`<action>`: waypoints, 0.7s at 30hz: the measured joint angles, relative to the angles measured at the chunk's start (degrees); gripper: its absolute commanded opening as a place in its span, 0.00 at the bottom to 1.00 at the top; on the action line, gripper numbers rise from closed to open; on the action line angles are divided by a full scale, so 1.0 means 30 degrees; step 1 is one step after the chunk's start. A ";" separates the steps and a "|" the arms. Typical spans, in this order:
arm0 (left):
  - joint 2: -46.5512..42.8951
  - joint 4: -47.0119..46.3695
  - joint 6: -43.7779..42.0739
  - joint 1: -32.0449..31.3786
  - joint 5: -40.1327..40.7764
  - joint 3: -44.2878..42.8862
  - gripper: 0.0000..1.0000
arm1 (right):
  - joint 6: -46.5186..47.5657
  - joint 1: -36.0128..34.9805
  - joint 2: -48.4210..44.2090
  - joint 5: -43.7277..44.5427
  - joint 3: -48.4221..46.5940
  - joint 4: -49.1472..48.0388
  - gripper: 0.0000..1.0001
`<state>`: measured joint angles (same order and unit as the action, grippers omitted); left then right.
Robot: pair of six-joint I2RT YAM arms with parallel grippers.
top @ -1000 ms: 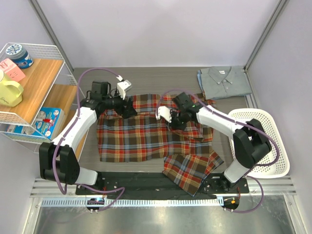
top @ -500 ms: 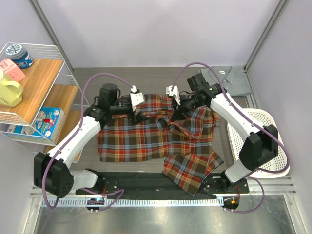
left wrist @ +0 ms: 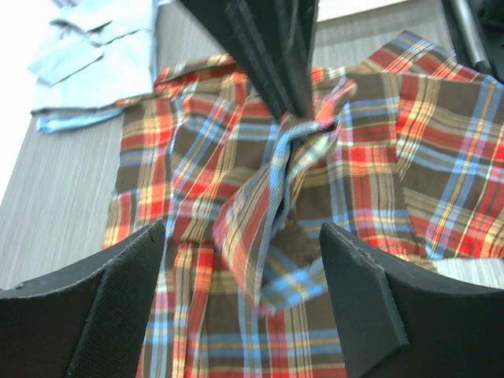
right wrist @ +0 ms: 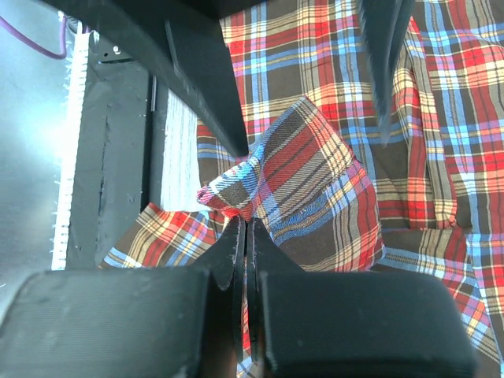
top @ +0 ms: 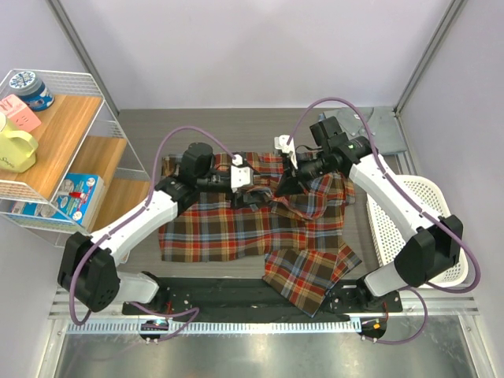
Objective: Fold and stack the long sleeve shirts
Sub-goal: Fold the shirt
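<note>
My R end effector (right wrist: 242, 224) clenched on bunched fold of plaid shirt (top: 213, 228), spread mid counter (top: 236, 130). L end effector (left wrist: 242, 228) released, jaws wide, facing fold. Grey-blue shirt (left wrist: 102, 55) at far-right corner.

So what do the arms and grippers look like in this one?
The left arm and right arm have white links, black joints and a looping purple cable each. The left gripper and right gripper have two black wedge-shaped fingers.
</note>
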<state>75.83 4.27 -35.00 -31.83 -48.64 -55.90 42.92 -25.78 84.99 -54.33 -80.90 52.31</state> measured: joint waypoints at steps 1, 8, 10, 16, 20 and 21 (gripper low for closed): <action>0.0131 -0.0073 0.0036 -0.0189 -0.0007 -0.0066 0.72 | 0.0007 0.0000 0.0000 -0.0058 0.0000 0.0000 0.01; 0.0765 0.1071 -0.0087 -0.1137 -0.0415 -0.1042 0.03 | 0.0087 -0.0051 -0.0182 -0.0313 0.0000 -0.0022 0.02; 0.0743 0.1967 -0.0561 -0.1435 -0.0590 -0.1413 0.00 | 0.0066 -0.0138 -0.0430 -0.0306 0.0022 -0.0138 0.13; 0.0240 0.5807 -0.1494 -0.2579 -0.1209 -0.2856 0.00 | -0.1603 -0.0036 -0.1523 0.0197 0.0182 -0.1297 0.54; -0.0328 0.8816 -0.2535 -0.3067 -0.1647 -0.4218 0.00 | -0.4007 0.1195 -0.2273 0.0998 0.0568 -0.3191 0.63; -0.0372 0.9617 -0.2776 -0.3104 -0.1821 -0.4670 0.00 | -0.4517 0.1588 -0.2353 0.1268 0.0612 -0.3577 0.64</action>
<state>74.72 33.12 -43.33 -41.15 -54.11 -69.91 29.36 -21.02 77.93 -50.52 -79.07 41.58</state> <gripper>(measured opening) 0.006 0.614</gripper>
